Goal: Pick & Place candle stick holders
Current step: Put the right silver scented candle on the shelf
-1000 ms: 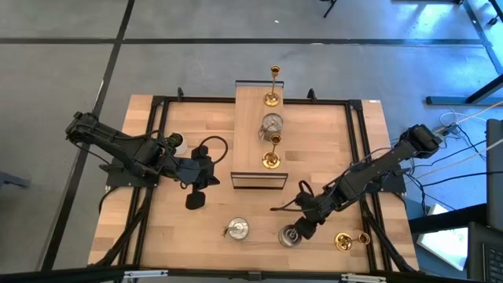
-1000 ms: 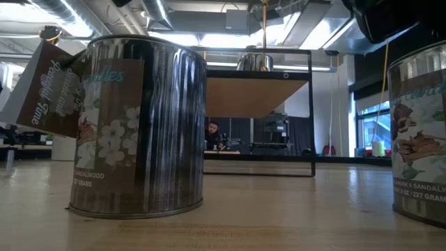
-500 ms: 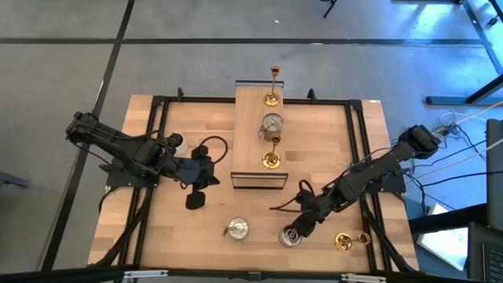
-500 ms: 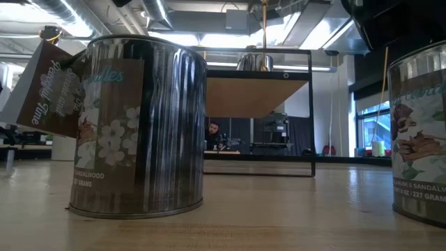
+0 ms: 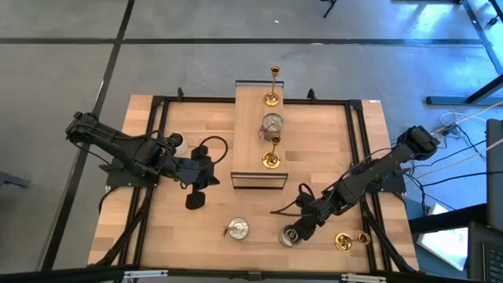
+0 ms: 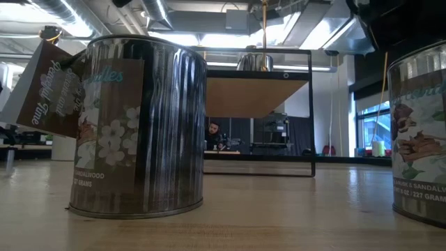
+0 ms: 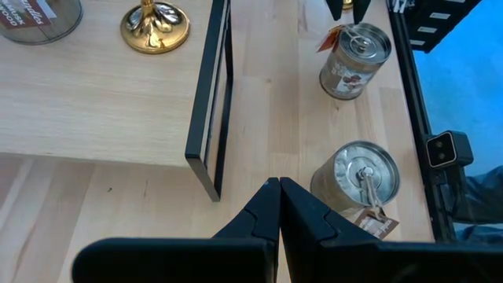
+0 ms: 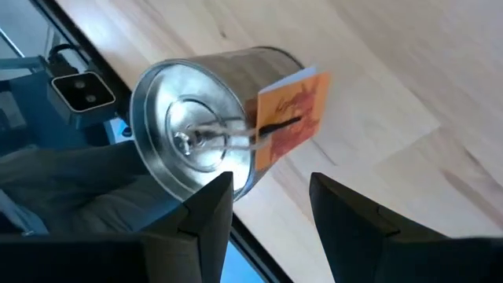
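Observation:
Two squat silver holders stand on the table near its front edge, one [image 5: 236,229] left of the other [image 5: 289,237]. The right one carries an orange tag [image 8: 287,118]. My right gripper [image 5: 300,226] hovers open just above it; its fingers [image 8: 208,206] are off to one side of the holder's top [image 8: 189,141], without plainly touching. A gold candlestick [image 5: 350,240] stands upright at the near right. My left gripper [image 5: 206,179] waits shut, left of the raised shelf [image 5: 250,106].
The raised wooden shelf on a black frame holds two upright gold candlesticks [image 5: 273,86] [image 5: 271,152] with a silver holder [image 5: 272,123] between them. A black frame rail [image 5: 357,141] runs along the table's sides. Bare wood lies between the shelf and the front holders.

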